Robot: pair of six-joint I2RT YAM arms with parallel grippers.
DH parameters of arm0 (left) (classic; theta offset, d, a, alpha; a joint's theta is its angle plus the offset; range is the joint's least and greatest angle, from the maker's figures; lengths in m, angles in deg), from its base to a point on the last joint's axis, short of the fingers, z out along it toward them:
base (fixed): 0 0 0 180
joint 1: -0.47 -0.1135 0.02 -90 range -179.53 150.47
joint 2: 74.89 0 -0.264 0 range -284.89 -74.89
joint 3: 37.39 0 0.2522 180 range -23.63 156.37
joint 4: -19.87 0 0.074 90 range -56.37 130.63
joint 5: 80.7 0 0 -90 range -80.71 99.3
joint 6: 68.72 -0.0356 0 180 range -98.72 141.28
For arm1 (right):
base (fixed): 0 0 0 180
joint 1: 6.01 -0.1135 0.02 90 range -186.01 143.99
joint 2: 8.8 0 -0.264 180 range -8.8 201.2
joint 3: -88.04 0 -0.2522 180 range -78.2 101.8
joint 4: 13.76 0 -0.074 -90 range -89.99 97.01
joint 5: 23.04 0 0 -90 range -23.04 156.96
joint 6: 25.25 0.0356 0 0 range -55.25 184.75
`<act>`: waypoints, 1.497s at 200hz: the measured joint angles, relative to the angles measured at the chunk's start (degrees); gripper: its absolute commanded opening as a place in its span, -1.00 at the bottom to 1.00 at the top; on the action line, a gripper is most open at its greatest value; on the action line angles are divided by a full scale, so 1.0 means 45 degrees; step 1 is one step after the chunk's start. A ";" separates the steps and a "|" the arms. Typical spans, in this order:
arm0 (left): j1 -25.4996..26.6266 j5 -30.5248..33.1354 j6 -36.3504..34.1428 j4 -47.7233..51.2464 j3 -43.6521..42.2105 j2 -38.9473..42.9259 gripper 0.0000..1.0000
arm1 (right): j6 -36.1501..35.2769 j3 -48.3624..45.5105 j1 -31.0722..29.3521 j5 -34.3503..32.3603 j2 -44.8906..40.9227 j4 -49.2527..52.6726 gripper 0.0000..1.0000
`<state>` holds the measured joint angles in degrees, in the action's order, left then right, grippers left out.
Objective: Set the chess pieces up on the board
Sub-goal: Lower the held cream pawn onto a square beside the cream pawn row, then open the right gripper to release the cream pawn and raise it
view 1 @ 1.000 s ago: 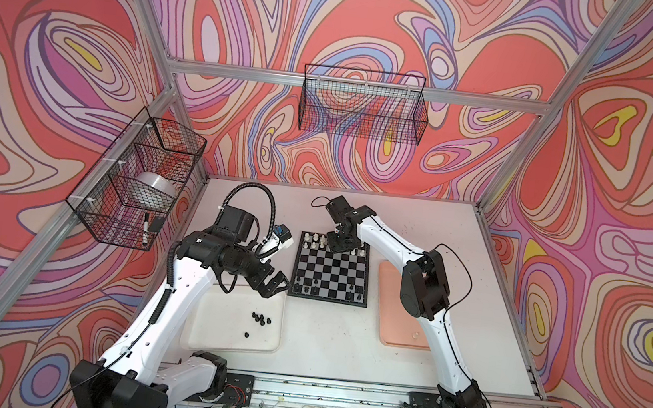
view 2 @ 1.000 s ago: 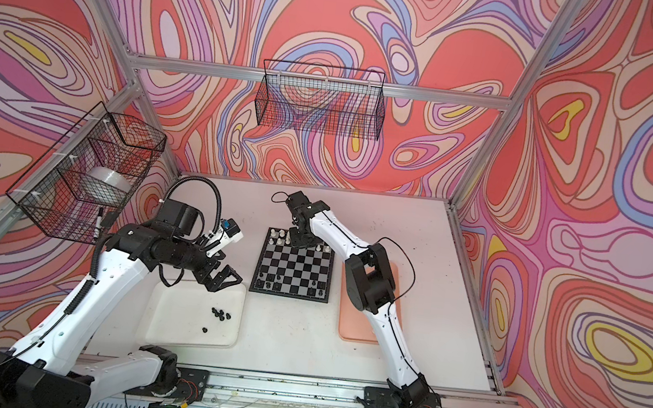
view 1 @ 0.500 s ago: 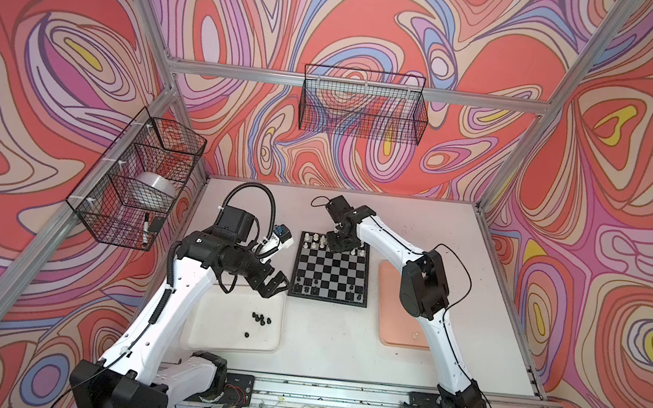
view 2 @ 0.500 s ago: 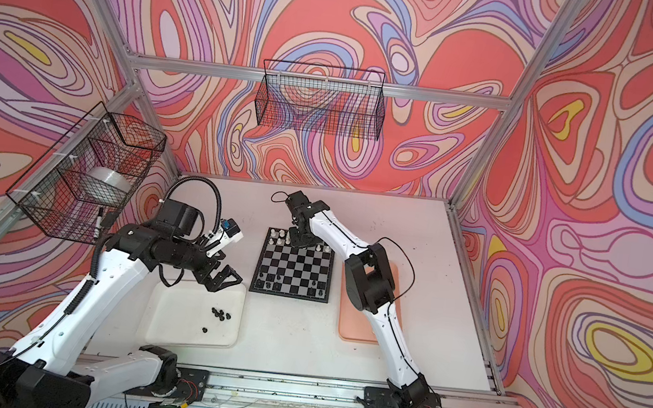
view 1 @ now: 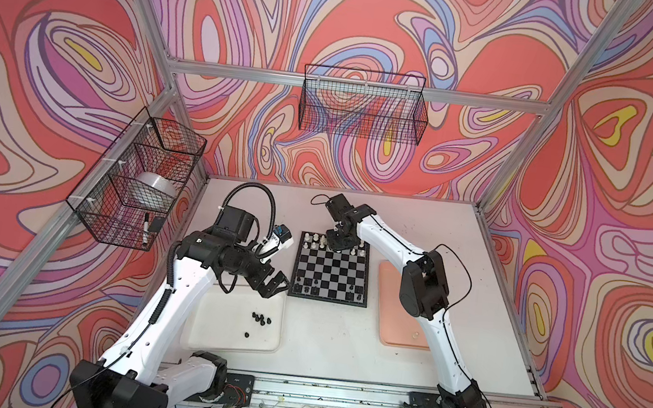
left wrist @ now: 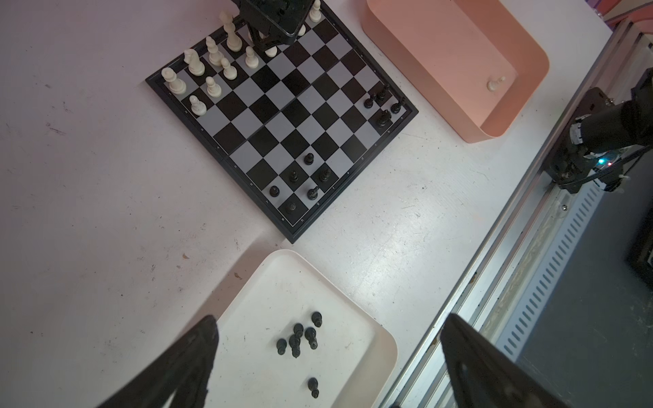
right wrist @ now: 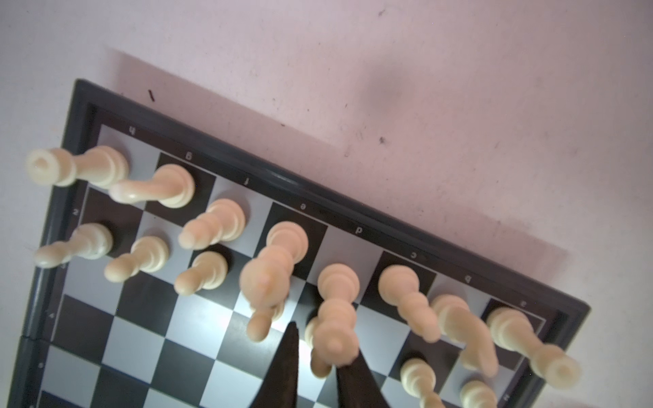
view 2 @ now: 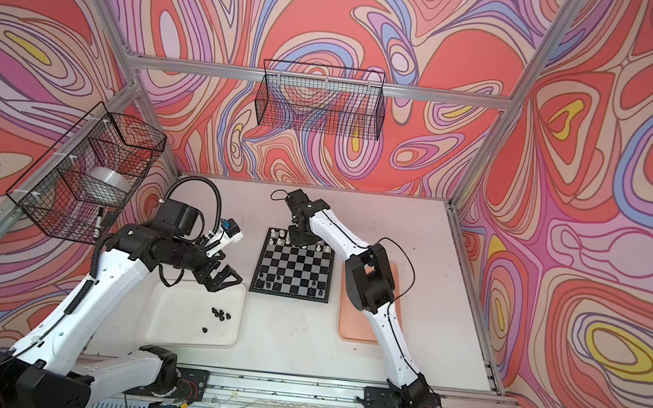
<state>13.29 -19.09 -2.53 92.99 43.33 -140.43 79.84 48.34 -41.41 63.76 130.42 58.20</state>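
Here the board (view 1: 332, 270), black and silver-grey checks inside a black border, lies mid-table between the white tray (view 1: 230, 334) and the pink tray (view 1: 388, 287). Cream chess pieces (right wrist: 212, 226) crowd its two far rows. Black chess pieces (left wrist: 293, 176) dot the near rows, with more in the white tray. The right gripper (right wrist: 319, 342) straddles a cream pawn (right wrist: 319, 364) with its jaws barely parted; I cannot tell whether they touch it. The left gripper (view 1: 273, 285) hangs wide open and empty over the white tray's corner.

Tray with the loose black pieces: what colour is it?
The tray is white, best seen in the left wrist view.
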 measured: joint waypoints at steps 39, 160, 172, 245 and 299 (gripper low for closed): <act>0.0000 0.0034 0.0000 0.0000 0.0000 0.0000 0.98 | -0.0010 0.0000 0.0000 -0.0010 0.0000 -0.0005 -0.57; 0.0000 0.0044 0.0000 0.0000 0.0000 0.0073 0.98 | -0.0010 -0.0520 0.0000 -0.0092 -0.0053 -0.0029 -0.53; 0.0000 0.0044 0.0000 0.0005 0.0000 0.0073 0.98 | -0.0010 -0.0573 0.0000 -0.0087 -0.0058 -0.0034 -0.53; 0.0000 0.0044 0.0000 0.0005 0.0000 0.0117 0.98 | -0.0005 -0.1054 0.0000 -0.0087 -0.0563 -0.0078 -0.51; -0.0015 0.0034 0.0000 0.0005 0.0000 0.0146 0.98 | -0.0005 -0.1175 -0.0029 -0.0044 -0.0709 -0.0068 -0.51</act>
<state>13.23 -18.93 -2.53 93.01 43.33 -139.77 79.82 43.05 -41.54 63.56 127.22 57.89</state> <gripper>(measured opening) 0.988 0.244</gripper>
